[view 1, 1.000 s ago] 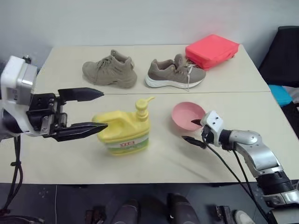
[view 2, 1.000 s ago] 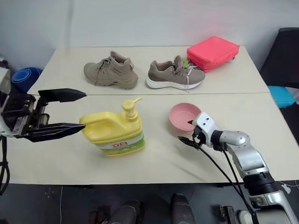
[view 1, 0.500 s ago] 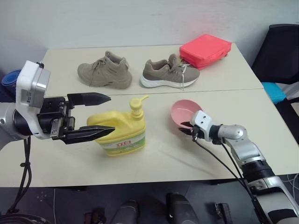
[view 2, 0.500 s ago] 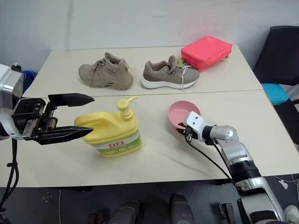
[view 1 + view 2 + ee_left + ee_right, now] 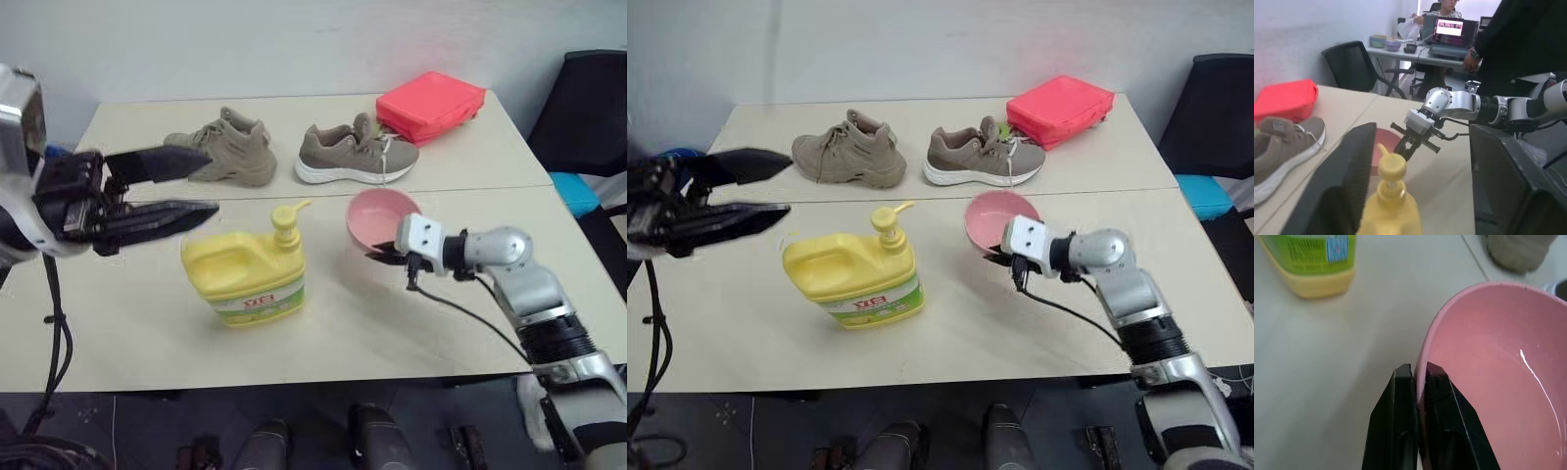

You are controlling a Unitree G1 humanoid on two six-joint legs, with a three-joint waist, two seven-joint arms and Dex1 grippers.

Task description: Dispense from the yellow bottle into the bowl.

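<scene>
The bowl (image 5: 380, 221) was pinched by its rim in the right hand (image 5: 1420, 377), tilted and raised off the tabletop (image 5: 137, 323), just beside the yellow bottle (image 5: 248, 271). The bottle stood near the tabletop's front edge. The left hand (image 5: 181, 186) was held parted above the bottle's handle side, empty.

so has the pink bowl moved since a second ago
Yes. The bowl is pinched at its rim by the right gripper, tilted, and now is a little higher than before.
</scene>
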